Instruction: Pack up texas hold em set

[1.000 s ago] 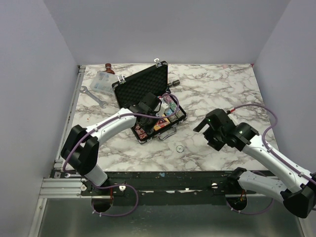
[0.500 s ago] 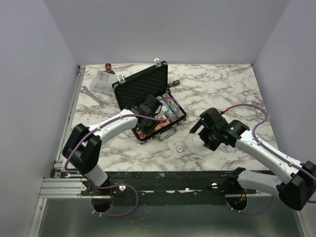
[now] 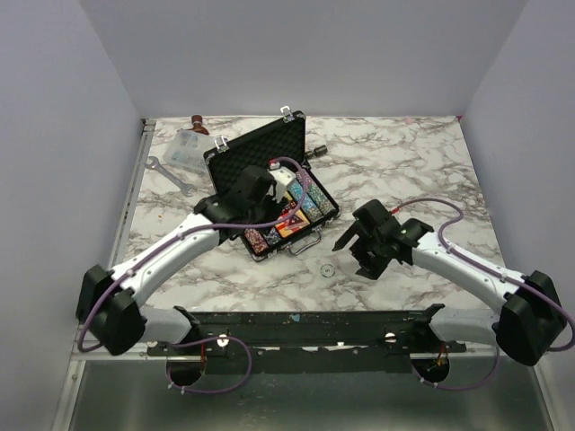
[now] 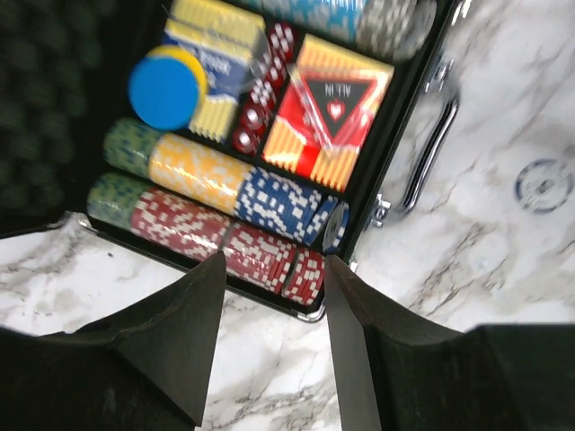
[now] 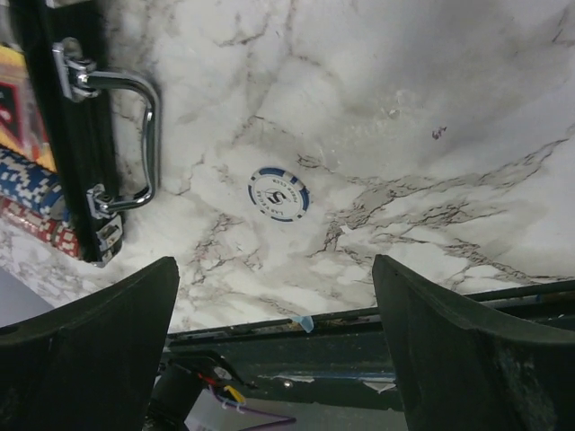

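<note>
White-and-grey marble worktop (image 3: 422,171) fills the floor of a pale-walled booth. Well left of the briefcase (image 3: 260,157) lies one silver wrench (image 3: 169,175), and just beyond it one clear plastic box (image 3: 187,148). The one black briefcase stands open near the middle of the worktop, its foam-lined lid raised and two silver latches on the lid's top edge. The left fingers (image 4: 193,341) hover above the case's near-left corner, parted, with nothing between them. Inside the case are two full chip rows (image 4: 243,193) along the near side and a third partly seen at the far side. There are two card boxes: one blue-yellow (image 4: 220,81) with one blue disc (image 4: 163,90) on it, and one red-yellow (image 4: 328,112). One silver handle (image 5: 135,135) sits on the case's front. Just right of that handle one loose pale chip (image 5: 278,193) lies flat on the marble. The right fingers (image 5: 431,332) hang over it, spread wide and empty.
</note>
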### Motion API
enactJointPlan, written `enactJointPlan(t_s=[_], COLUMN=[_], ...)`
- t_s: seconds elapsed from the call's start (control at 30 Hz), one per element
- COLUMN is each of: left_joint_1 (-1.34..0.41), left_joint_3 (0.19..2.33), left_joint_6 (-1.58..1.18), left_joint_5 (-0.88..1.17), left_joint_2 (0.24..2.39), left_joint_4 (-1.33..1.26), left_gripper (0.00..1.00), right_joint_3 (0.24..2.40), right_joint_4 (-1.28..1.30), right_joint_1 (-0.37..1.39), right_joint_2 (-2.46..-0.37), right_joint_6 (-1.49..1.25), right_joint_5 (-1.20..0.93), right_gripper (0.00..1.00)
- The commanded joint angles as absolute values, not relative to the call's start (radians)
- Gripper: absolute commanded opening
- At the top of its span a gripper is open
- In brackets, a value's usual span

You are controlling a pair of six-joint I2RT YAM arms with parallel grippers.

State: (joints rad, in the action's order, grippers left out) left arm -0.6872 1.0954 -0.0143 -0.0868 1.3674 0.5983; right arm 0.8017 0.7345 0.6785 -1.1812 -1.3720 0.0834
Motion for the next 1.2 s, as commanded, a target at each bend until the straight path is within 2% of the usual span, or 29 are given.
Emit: enactJointPlan(t_s=[0.0,0.23,0.5,0.7,0.93,1.17], left_joint_1=[-0.658,-0.647,-0.645,-0.645,-0.648,-0.65], left_joint_3=[1.019,0.903,0.887,0.882,0.88,0.877], left_joint_6=[-0.111,-0.145,-0.11,-0.11,-0.11,-0.107], left_joint_5=[-0.091,-0.098,-0.13,-0.118,-0.113,-0.116], left_joint_2=[1.162,0.943,0.872,0.853,0.846,0.839], left_joint_4=[0.414,0.285,0.292,0.288,0.288,0.287], left_gripper=[0.5,0.56,0.57,0.62,0.64,0.64], right_joint_3=[0.792,0.912,1.057,1.059,1.043,1.025], right_joint_4=[0.667,0.736,0.84,0.853,0.85,0.839], right_joint_1=[0.676,0.678,0.678,0.683,0.692,0.692], right_joint_2=[-1.29,-1.514,-1.724,-1.771,-1.796,-1.816], right_joint_6=[-1.453,-1.482,-1.48,-1.502,-1.537,-1.557], right_joint_5=[-0.047,-0.096,-0.115,-0.131,-0.121,-0.111], right_gripper=[0.9,0.85,0.8,0.75,0.7,0.54])
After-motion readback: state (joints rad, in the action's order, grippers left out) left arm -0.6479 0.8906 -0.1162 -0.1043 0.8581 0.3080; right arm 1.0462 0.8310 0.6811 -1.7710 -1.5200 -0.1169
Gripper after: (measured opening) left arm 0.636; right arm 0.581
